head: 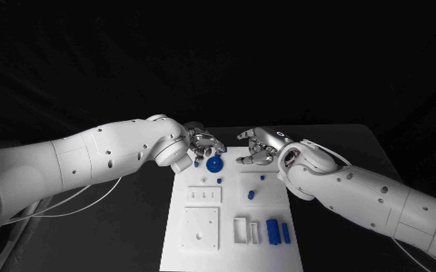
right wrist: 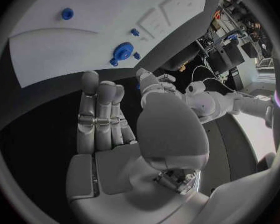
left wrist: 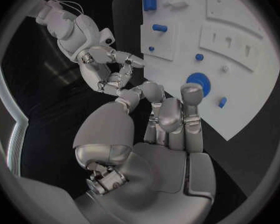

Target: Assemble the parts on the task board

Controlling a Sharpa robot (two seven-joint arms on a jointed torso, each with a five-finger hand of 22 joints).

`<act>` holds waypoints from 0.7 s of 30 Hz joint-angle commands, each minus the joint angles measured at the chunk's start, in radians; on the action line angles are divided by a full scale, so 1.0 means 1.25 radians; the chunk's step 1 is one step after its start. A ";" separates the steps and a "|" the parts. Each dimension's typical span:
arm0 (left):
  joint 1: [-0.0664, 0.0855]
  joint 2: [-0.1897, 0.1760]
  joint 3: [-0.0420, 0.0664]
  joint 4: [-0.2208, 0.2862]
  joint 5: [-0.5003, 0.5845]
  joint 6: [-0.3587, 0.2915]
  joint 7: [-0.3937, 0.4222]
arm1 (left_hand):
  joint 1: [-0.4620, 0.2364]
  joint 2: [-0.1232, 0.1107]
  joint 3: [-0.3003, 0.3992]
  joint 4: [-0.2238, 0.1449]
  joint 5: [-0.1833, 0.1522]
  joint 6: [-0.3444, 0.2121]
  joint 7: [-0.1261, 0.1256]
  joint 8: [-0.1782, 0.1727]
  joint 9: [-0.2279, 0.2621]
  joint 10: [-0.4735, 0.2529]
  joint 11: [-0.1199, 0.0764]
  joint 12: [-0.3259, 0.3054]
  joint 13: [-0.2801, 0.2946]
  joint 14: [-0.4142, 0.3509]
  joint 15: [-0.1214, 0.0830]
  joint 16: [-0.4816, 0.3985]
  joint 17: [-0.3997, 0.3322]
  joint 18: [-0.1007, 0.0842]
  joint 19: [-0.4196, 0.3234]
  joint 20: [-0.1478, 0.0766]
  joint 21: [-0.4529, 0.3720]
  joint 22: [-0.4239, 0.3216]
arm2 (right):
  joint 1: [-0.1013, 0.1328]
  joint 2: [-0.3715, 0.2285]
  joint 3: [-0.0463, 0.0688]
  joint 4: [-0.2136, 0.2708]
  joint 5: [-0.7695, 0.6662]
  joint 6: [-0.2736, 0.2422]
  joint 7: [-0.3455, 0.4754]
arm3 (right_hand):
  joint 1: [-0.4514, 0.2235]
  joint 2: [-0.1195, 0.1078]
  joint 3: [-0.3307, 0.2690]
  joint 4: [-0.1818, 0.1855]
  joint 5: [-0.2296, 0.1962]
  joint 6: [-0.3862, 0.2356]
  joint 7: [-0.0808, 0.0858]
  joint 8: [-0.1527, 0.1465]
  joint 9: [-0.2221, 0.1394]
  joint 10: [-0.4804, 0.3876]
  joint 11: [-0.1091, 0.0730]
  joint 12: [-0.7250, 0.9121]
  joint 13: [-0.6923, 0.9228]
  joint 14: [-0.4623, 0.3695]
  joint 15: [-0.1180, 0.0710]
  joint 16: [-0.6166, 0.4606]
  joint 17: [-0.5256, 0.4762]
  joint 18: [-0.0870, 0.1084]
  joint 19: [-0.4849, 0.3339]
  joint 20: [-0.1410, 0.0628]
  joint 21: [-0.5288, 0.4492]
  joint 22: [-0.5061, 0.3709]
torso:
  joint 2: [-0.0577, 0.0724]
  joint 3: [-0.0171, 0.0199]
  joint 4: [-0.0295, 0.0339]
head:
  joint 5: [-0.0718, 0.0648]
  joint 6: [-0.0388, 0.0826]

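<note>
Task board point(head: 232, 234) is being shown lying at the lower centre of the head view, with most blue parts point(head: 277, 230) still loose, so assembly is being judged barely begun. Left of its top edge, the left hand point(head: 201, 146) is being held with fingers nearly closed, most likely grasping something small, beside a round blue part point(head: 214, 164); further right, the right hand point(head: 261, 148) is being kept empty.

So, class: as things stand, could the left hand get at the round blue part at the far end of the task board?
Probably yes. The left hand hovers just beside the round blue part, though most likely holding something small, and nothing lies between them; the right hand stays off to the other side.
</note>
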 commanded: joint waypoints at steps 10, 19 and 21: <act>0.000 -0.014 -0.014 0.001 -0.014 0.012 -0.011 | -0.007 0.012 0.032 -0.021 -0.020 0.123 -0.083 0.001 0.180 0.032 -0.008 0.020 -0.003 0.007 0.003 0.014 0.007 -0.012 0.005 0.003 0.018 0.049 | -0.006 -0.072 0.015 -0.003 0.116 -0.047 0.046 | -0.003 0.011 0.007 0.017 0.015 0.010 0.001 -0.002 0.000 -0.015 0.002 0.026 -0.039 -0.006 0.001 -0.007 -0.001 0.005 0.020 0.001 -0.041 0.028 | -0.003 0.0013 -0.0013 | 0.009 -0.014; 0.000 -0.023 -0.043 -0.003 -0.021 0.029 -0.018 | -0.039 0.032 0.026 -0.033 -0.032 0.158 -0.092 0.005 0.198 0.033 -0.006 0.034 -0.010 0.005 0.007 0.011 0.000 -0.013 -0.001 0.007 0.015 0.046 | -0.001 -0.103 0.064 -0.031 0.312 -0.114 0.098 | -0.034 0.036 0.014 -0.003 0.076 0.023 0.007 -0.003 0.000 -0.026 0.008 0.031 -0.047 -0.010 0.004 -0.008 -0.003 0.008 0.024 0.005 -0.059 0.036 | -0.004 0.0036 -0.0032 | 0.017 -0.035; 0.000 -0.024 -0.047 -0.006 -0.023 0.035 -0.016 | -0.038 0.039 0.021 -0.028 -0.055 0.163 -0.094 0.004 0.205 0.033 -0.007 0.034 -0.016 0.006 0.006 0.009 -0.003 -0.012 -0.001 0.008 0.013 0.045 | 0.001 -0.103 0.088 -0.036 0.339 -0.135 0.112 | -0.037 0.041 0.008 -0.005 0.118 0.021 0.007 -0.002 0.000 -0.024 0.007 0.032 -0.049 -0.009 0.003 -0.006 -0.003 0.008 0.028 0.004 -0.062 0.038 | -0.003 0.0052 -0.0029 | 0.020 -0.041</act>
